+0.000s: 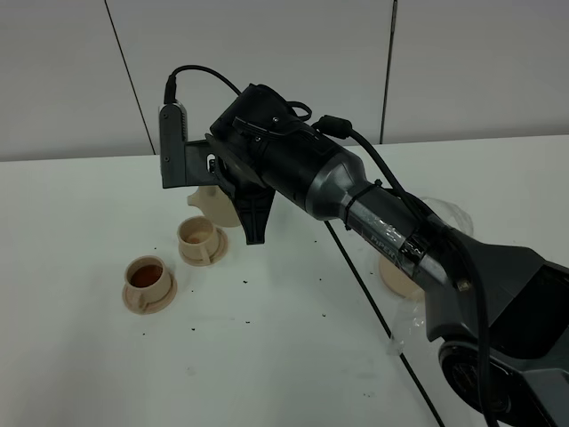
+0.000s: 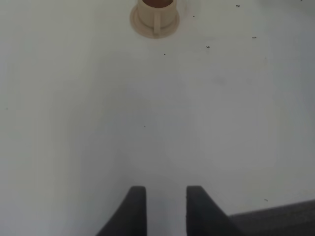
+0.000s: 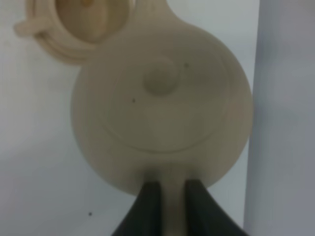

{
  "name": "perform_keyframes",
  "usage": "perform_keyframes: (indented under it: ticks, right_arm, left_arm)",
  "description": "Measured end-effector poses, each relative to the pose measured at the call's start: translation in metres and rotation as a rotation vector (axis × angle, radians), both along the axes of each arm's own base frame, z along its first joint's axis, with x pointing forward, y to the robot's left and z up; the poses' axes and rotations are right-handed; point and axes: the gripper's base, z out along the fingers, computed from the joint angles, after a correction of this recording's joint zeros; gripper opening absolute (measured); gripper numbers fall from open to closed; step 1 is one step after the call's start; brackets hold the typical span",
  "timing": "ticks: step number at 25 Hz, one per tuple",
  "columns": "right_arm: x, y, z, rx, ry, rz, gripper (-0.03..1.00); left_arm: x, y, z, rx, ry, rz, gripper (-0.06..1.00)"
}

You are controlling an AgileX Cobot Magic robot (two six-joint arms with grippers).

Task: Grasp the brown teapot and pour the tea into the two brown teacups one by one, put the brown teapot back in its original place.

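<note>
We see the pincer (image 3: 172,189) clamped on the teapot (image 3: 162,108) by its handle (image 3: 172,206) | lid knob (image 3: 160,81) faces us | spout end overlaps the rim of a cup (image 3: 81,19) on its saucer (image 3: 64,51) | white counter (image 3: 34,162) beneath | focus soft
</note>
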Motion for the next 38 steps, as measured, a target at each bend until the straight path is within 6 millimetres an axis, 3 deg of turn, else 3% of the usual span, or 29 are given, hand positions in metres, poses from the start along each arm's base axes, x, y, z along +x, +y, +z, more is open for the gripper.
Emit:
perform_keyframes:
  ticks: [38]
  right_arm:
    - [-0.016, 0.015, -0.005, -0.045, -0.015, 0.002, 0.1]
  left_arm:
    - [0.0, 0.0, 0.0, 0.0, 0.0, 0.0, 0.27]
